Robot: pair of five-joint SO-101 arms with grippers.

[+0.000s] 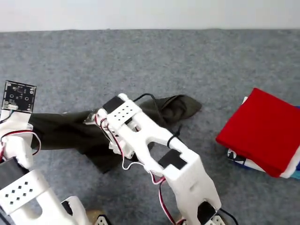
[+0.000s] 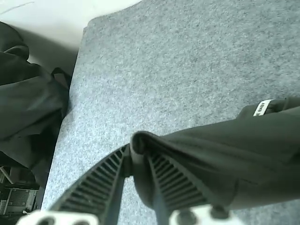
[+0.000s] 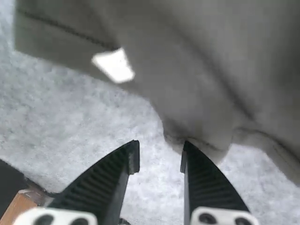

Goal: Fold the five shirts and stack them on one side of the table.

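Your left gripper (image 2: 138, 157) is clenched on a bunched fold of the dark olive shirt (image 1: 70, 131). In its wrist view the cloth is pinched between both ribbed fingers (image 2: 108, 173) and runs away from them in a stretched band, with a small white label (image 2: 263, 107) showing farther along it. Your right gripper (image 3: 158, 157) is released: its two fingers stand apart right at the shirt's hem, with grey felt visible in the gap. The cloth's edge hangs at the tip of one finger, and you cannot tell whether it touches.

From above you see the shirt on the left half of the grey table (image 1: 197, 61). It is drawn out from the left arm at the left edge across to the middle, where the right arm's wrist sits over it, and a loose end trails out to the right of that arm. The folded red shirt (image 1: 265, 129) lies well apart at the right edge, on top of a stack whose white and blue layers (image 1: 238, 157) peek out beneath it
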